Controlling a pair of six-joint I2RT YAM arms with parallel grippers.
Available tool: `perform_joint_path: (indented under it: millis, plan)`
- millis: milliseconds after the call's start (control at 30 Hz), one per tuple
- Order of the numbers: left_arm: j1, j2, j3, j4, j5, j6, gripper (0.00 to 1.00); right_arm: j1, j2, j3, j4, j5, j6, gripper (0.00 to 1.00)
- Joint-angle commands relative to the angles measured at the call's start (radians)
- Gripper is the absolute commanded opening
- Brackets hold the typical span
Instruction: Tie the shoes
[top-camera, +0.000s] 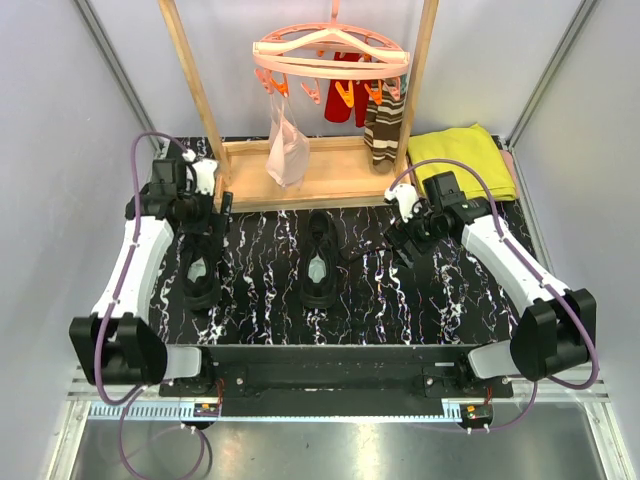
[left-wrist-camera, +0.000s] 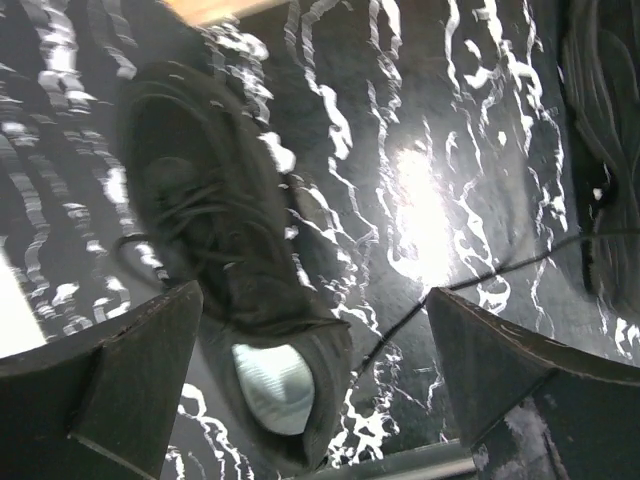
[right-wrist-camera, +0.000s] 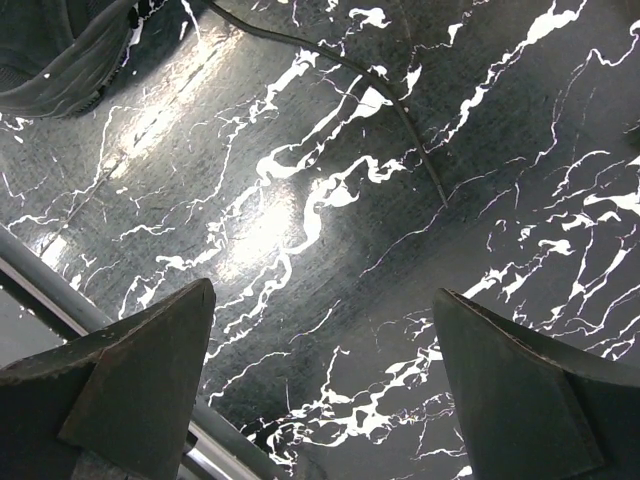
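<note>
Your left tool (left-wrist-camera: 312, 300) is spread wide, holding nothing, hovering over the left shoe (left-wrist-camera: 240, 270) on the marbled worktop (left-wrist-camera: 430, 200). Your right tool (right-wrist-camera: 322, 295) is also spread, nothing btwn its fingers, above bare worktop. The other shoe (top-camera: 320, 262) sits mid-worktop w/ a lace (right-wrist-camera: 400, 110) trailing out toward that tool.

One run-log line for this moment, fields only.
phase: pre-grasp | left pincer: open above left shoe | right pincer: open above mat, loose lace nearby | centre shoe: untouched
</note>
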Motion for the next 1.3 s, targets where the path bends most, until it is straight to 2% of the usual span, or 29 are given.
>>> perform_joint_path:
  millis: [0, 167, 333, 367, 500, 600, 867, 1100, 1267]
  plan:
    - [-0.003, -0.14, 0.019, 0.136, -0.138, -0.035, 0.99, -0.002, 0.015, 0.058, -0.006, -0.038, -0.009, 1.0]
    - [-0.001, -0.158, 0.063, 0.205, -0.08, 0.145, 0.99, -0.002, 0.081, 0.136, -0.003, -0.053, -0.032, 1.0]
    - [-0.001, -0.083, 0.134, 0.061, 0.13, 0.331, 0.99, -0.002, 0.147, 0.199, -0.005, -0.079, -0.07, 1.0]
    - [-0.026, -0.074, 0.115, 0.048, 0.2, 0.351, 0.99, -0.002, 0.156, 0.205, -0.005, -0.082, -0.076, 1.0]
    - [-0.076, -0.088, -0.033, 0.082, 0.291, 0.44, 0.99, -0.002, 0.227, 0.231, -0.008, -0.07, -0.118, 1.0]
    - [-0.144, -0.062, -0.144, 0.103, 0.288, 0.511, 0.98, -0.002, 0.288, 0.268, -0.065, -0.072, -0.173, 1.0]
    - [-0.253, 0.024, -0.308, 0.173, 0.232, 0.65, 0.87, -0.002, 0.348, 0.259, -0.111, -0.066, -0.202, 1.0]
    - [-0.267, 0.029, -0.417, 0.17, 0.127, 0.779, 0.82, -0.01, 0.368, 0.239, -0.109, -0.043, -0.213, 1.0]
    - [-0.265, 0.029, -0.462, 0.166, 0.091, 0.796, 0.8, -0.016, 0.393, 0.239, -0.091, -0.027, -0.225, 1.0]
